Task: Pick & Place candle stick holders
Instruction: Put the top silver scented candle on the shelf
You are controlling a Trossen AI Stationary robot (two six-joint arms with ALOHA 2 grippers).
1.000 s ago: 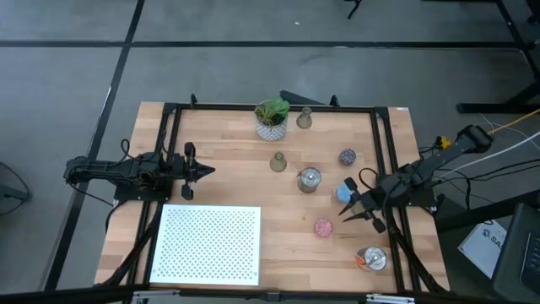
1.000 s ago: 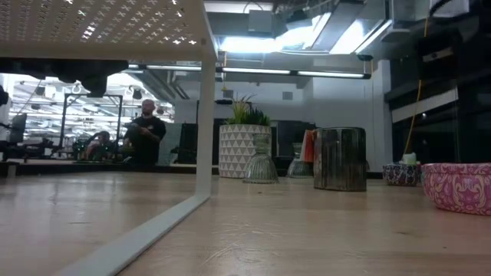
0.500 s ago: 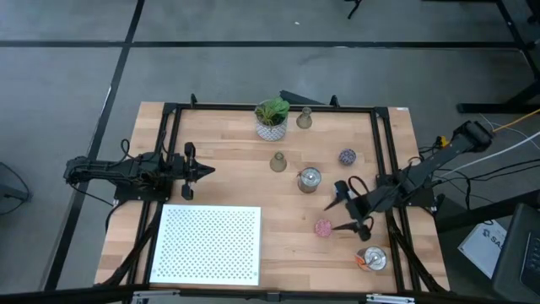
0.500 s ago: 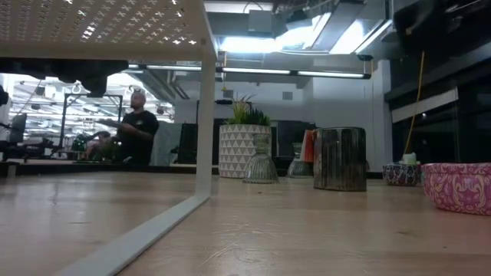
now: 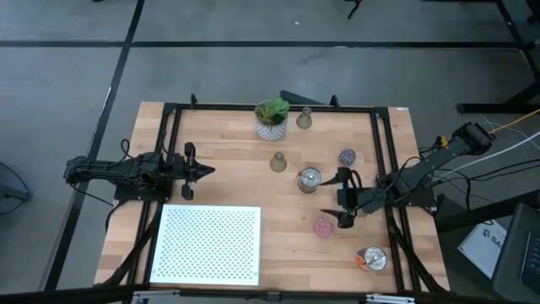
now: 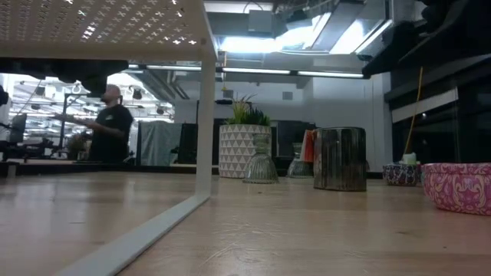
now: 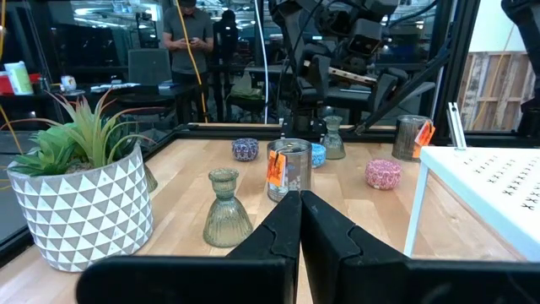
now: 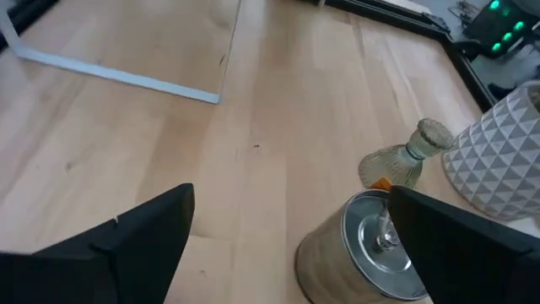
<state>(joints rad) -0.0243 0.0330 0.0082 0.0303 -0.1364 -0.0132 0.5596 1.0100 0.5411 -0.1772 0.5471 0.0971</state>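
My right gripper (image 5: pixel 341 199) hovers open above the table's right half, between a silver candle stick holder (image 5: pixel 310 178) and a pink one (image 5: pixel 323 227). In its wrist view the silver holder (image 8: pixel 371 245) shows between the spread fingers, untouched. A blue holder (image 7: pixel 318 154) stands under that arm and is hidden in the high view. Also standing on the table are a purple holder (image 5: pixel 347 157), three olive-grey ones (image 5: pixel 278 162) (image 5: pixel 305 118) and a second silver one (image 5: pixel 371 258). My left gripper (image 5: pixel 199 170) waits shut at the table's left.
A green plant in a white pot (image 5: pixel 272 118) stands at the far edge. A white perforated platform (image 5: pixel 211 245) on legs covers the near left. A black frame (image 5: pixel 384 143) rims the table. In the low view a person (image 6: pixel 107 130) moves in the room behind.
My right gripper has moved toward the table's left and a little toward its far edge, coming over the blue holder. It has swung round from pointing left and somewhat toward the near edge and has opened wide. The holders have stayed in place. The person in the room has walked on.
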